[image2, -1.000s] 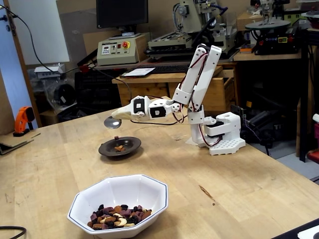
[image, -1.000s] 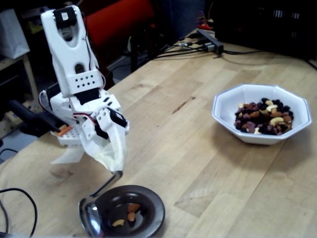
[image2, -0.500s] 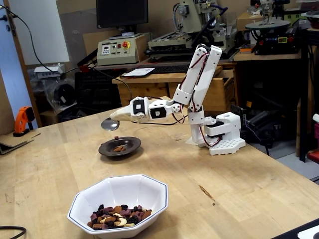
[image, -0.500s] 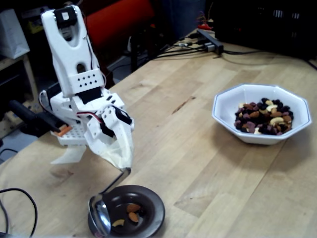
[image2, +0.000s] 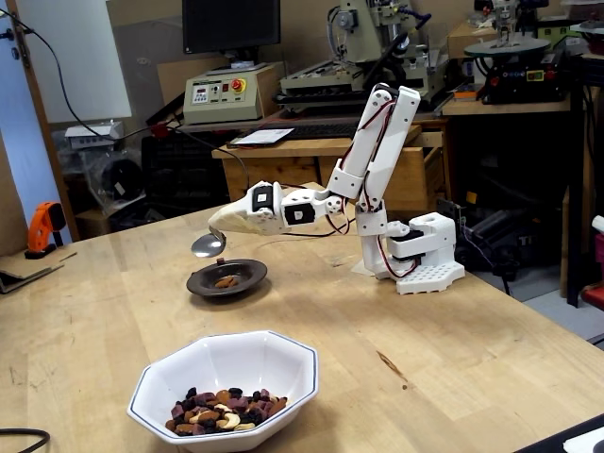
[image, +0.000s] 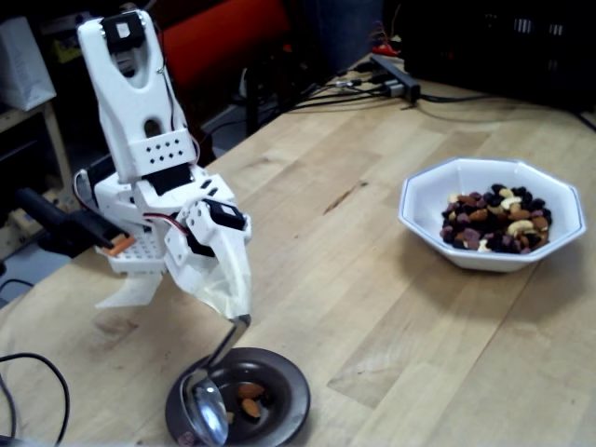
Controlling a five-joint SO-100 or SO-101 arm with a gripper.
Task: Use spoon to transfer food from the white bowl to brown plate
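My gripper [image: 233,296], wrapped in whitish tape, is shut on the handle of the silver spoon [image: 210,413]. The spoon hangs down from it, and its oval bowl sits low over the left part of the brown plate [image: 291,391]. In the other fixed view the spoon [image2: 208,245] hovers just above the plate [image2: 251,274], with the gripper [image2: 226,219] up and to its right. A few pieces of food [image: 248,399] lie in the plate's centre. I see nothing in the spoon. The white bowl [image: 419,200] stands at the right, apart from the arm, with a heap of food [image: 498,221] in it.
The arm's white base [image2: 425,257] stands on the wooden table behind the plate. A black cable [image: 33,365] loops at the table's near-left corner, and a power strip [image: 396,76] with cords lies at the far edge. An orange clamp sits at the table's edge.
The spoon has swung right in the close fixed view, from beside the plate's left rim to over the plate. The bowl has not moved; an almond on the plate has shifted a little.
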